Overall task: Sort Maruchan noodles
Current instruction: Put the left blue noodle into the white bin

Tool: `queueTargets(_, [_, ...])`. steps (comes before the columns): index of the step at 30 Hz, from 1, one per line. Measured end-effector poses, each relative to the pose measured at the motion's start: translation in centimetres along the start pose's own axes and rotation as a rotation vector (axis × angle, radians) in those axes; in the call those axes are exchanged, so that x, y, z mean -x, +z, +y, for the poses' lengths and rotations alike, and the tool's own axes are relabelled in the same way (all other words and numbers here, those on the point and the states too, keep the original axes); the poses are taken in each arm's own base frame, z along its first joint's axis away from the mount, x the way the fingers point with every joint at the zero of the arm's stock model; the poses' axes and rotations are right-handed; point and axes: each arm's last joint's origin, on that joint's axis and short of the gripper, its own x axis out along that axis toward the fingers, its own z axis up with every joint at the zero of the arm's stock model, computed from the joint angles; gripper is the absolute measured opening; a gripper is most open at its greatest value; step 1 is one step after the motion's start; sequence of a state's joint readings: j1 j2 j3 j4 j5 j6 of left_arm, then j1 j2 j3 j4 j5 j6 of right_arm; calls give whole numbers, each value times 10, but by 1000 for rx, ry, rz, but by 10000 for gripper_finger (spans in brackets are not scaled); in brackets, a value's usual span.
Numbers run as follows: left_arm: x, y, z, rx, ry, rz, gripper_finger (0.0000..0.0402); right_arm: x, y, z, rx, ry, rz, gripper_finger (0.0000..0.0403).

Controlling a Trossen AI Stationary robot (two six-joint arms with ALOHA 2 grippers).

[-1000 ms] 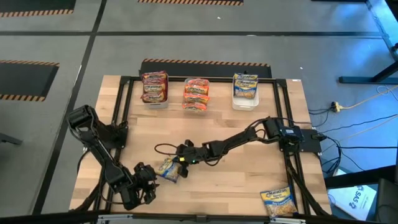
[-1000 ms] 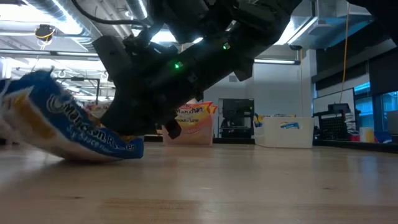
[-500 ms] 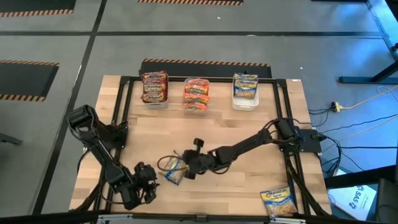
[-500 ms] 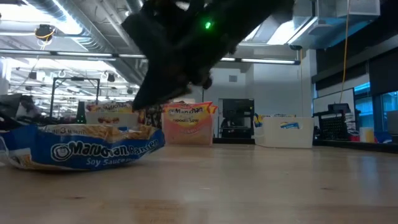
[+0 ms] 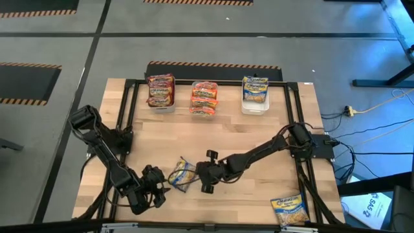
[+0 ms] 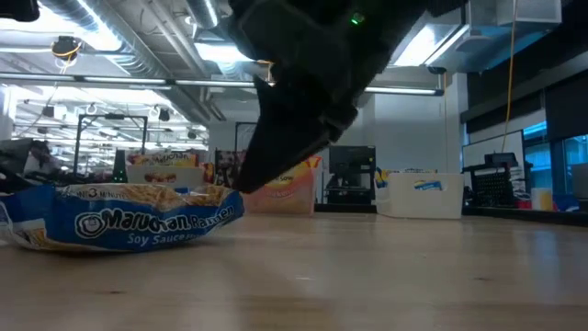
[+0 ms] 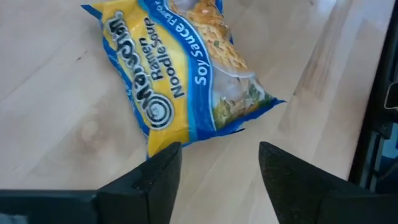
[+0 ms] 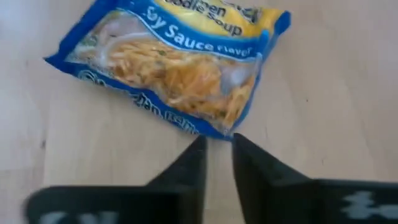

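Note:
A blue-yellow-white Maruchan packet (image 5: 182, 175) lies flat on the wooden table, label up (image 7: 186, 68) (image 8: 174, 68) (image 6: 129, 221). My right gripper (image 5: 198, 176) (image 8: 217, 152) stands just off the packet's right edge, its fingers a narrow gap apart and holding nothing. My left gripper (image 5: 162, 185) (image 7: 217, 165) is half open, close to the packet's near-left side and apart from it. A second blue packet (image 5: 289, 210) lies at the table's near right corner.
Three bins stand along the far edge. They hold dark red packets (image 5: 161, 90), pink-orange packets (image 5: 204, 97) and blue packets (image 5: 255, 92). A black frame rail (image 5: 129, 116) borders the table. Bare wood lies between the bins and the arms.
The blue packet was tipped up in my right gripper a second ago; it came down and now lies flat on the table. My right gripper then drew off toward the table's right and near edge. My left gripper crept toward the packet.

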State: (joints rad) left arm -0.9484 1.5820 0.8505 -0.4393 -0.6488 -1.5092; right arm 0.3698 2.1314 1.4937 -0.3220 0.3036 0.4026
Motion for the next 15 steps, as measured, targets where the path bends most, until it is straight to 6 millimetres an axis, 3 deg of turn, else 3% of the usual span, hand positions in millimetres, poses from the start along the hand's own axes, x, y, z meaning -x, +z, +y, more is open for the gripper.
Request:
queueTargets(9, [-24,-15,-5,-71,4,-111,235,-17,37,-58,-139,308,-46,208])
queueTargets(15, [-40,-23,-2,-101,53,-271,226,-26,43,-80,-224,302,-61,267])
